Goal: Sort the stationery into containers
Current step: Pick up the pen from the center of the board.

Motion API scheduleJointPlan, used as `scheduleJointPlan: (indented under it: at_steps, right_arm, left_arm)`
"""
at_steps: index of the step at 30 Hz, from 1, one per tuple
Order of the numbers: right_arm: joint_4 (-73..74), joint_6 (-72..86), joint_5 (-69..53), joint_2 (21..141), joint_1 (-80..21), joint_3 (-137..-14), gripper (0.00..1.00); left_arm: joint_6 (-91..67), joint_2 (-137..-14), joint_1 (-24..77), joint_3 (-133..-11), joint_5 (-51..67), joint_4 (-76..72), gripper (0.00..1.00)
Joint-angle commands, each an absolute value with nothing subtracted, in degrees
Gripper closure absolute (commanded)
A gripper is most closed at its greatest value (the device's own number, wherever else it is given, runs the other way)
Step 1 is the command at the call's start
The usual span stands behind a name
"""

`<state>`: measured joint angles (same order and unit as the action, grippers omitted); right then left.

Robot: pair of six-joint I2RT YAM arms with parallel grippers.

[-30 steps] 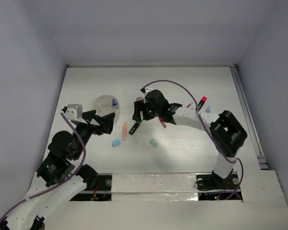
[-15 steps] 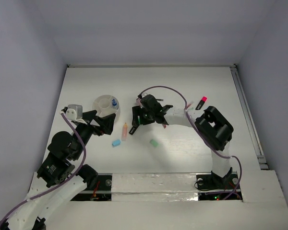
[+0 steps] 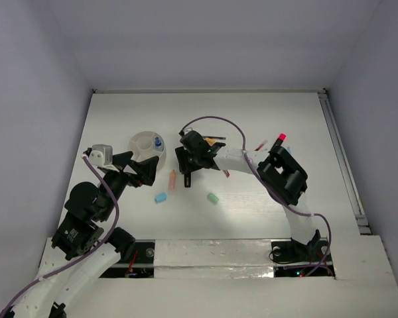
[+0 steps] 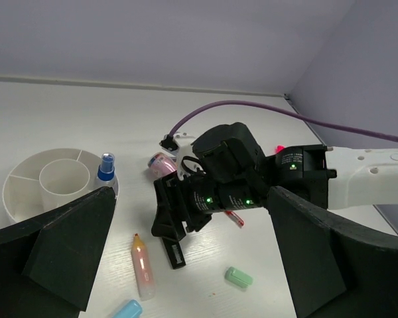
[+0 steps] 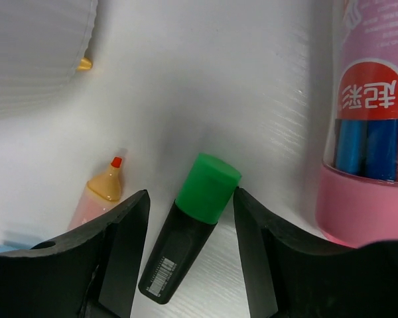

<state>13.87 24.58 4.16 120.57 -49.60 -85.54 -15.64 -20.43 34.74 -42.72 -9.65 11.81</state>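
Note:
A green-capped marker (image 5: 194,225) with a black body lies flat on the table between the fingers of my right gripper (image 5: 191,194). The right finger touches the green cap; the left finger stands a little off it. The jaws are open around the marker. An orange marker (image 5: 96,192) lies just to its left. In the top view my right gripper (image 3: 184,167) is low over the table right of the white container (image 3: 140,140), which holds a blue-white marker (image 3: 158,142). My left gripper (image 3: 138,171) hovers open and empty in front of the container.
A light-blue eraser (image 3: 161,197) and a mint eraser (image 3: 213,198) lie nearer the arms. A pink tube of pens (image 5: 368,132) sits right beside the right finger. A red pen (image 4: 233,217) lies under the right wrist, and a pink marker (image 3: 279,139) further right.
My right gripper has moved left and down over the green marker, and its jaws have narrowed around it. The left arm has stayed still.

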Motion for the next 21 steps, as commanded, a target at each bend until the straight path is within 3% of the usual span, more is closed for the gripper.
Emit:
scheduleJointPlan:
  at_steps: [1, 5, 13, 21]
  right_arm:
    - [19.6, 21.2, 9.7, 122.9, -50.5, -90.3, 0.41]
    - [23.5, 19.4, 13.6, 125.4, -51.2, -93.8, 0.48]
    - [27.0, 18.2, 16.1, 128.3, -51.2, -98.0, 0.47]
    - [29.3, 17.6, 16.2, 129.0, -51.7, -100.3, 0.6]
  left_arm:
    - [-15.1, -19.8, 33.9, -42.3, -8.5, 8.6, 0.01]
    - [-15.1, -19.6, 33.9, -42.2, -8.5, 8.4, 0.01]
    - [-15.1, -19.7, 33.9, -42.2, -8.3, 8.3, 0.01]
    - [-15.0, -19.7, 33.9, -42.1, -8.2, 8.2, 0.01]
